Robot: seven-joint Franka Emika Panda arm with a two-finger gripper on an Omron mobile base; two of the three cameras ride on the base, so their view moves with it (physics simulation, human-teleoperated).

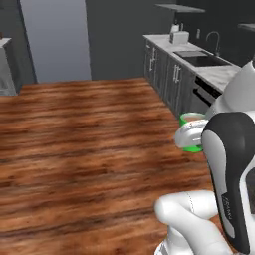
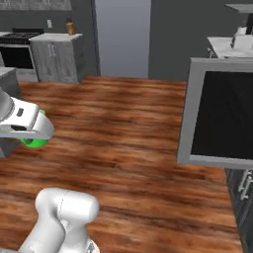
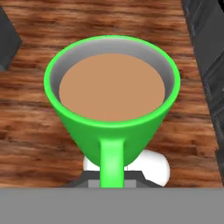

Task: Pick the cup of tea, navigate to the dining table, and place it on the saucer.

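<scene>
Cup of tea, bright green and full of brown liquid, hangs above the wooden floor, its handle turned toward the claw. From the left base camera it peeks out green beside the white hand; the sink tabletop stands farther right. The claw pinches the cup by its handle.

no legible text, labels or signs
</scene>
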